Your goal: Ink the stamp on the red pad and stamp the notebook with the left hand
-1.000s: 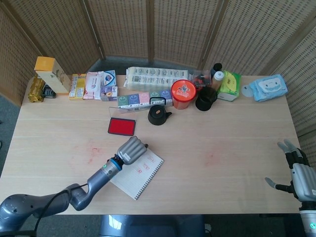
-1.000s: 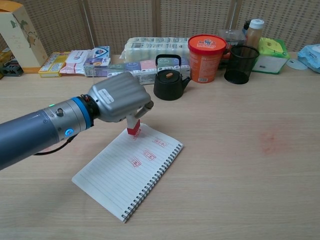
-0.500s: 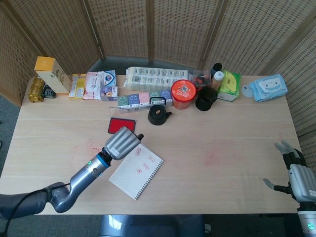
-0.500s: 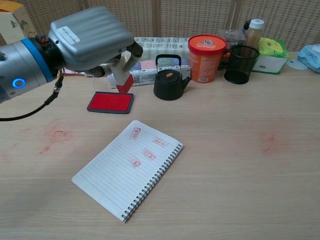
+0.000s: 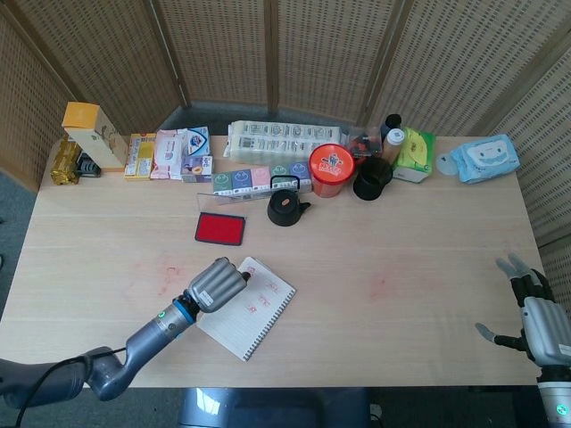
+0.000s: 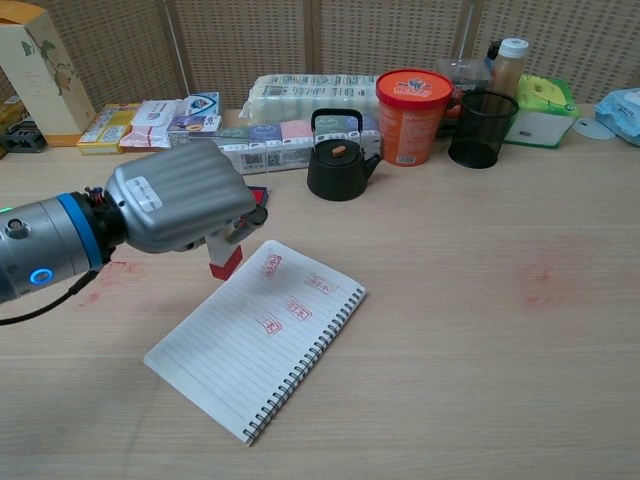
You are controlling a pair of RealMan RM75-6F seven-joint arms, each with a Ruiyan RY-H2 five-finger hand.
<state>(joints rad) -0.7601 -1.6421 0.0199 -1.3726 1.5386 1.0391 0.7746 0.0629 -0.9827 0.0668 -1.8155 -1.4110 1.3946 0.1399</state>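
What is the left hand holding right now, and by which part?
The left hand holds the stamp by its upper end; the red base points down at the notebook.

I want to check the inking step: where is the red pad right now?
In the head view the red pad lies left of centre on the table, beyond the notebook and just left of the black kettle.

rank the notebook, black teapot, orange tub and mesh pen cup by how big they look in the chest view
1. notebook, largest by far, though nearest the camera
2. orange tub
3. black teapot and mesh pen cup look alike; unranked
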